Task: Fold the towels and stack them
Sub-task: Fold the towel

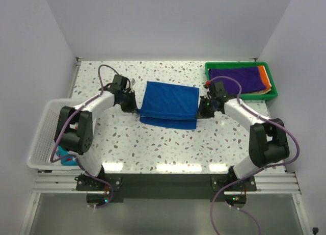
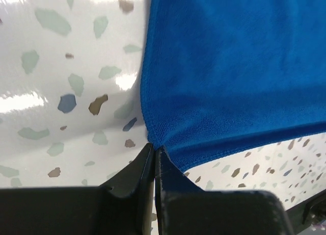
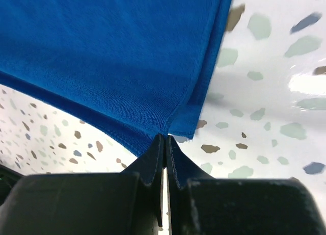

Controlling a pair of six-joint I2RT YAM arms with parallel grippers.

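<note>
Left gripper (image 2: 154, 152) was found pinched shut on a left-hand corner of the blue towel (image 1: 170, 103). Right gripper (image 3: 164, 141) was found clamped on a right-hand corner. The towel was held doubled over at the centre of the table (image 1: 153, 148). A purple towel (image 1: 235, 78) was noted in the green tray (image 1: 257, 96), upper right of the frame.

We log the blue towel (image 1: 169, 105) as a uniform bright blue with no print; its hem is stitched in the same blue. The bench (image 1: 153, 148) is glossy white, speckled with grey-green, brown and slate-blue chips. The tray (image 1: 273, 90) is bright green and shows a dark purple towel (image 1: 237, 78) and an orange towel (image 1: 263, 73). The mesh basket (image 1: 41, 138) is white, with a teal cloth (image 1: 65, 159) showing. The left pincer (image 2: 154, 152) and right pincer (image 3: 164, 143) are black. The cables (image 1: 103, 72) are purple.
</note>
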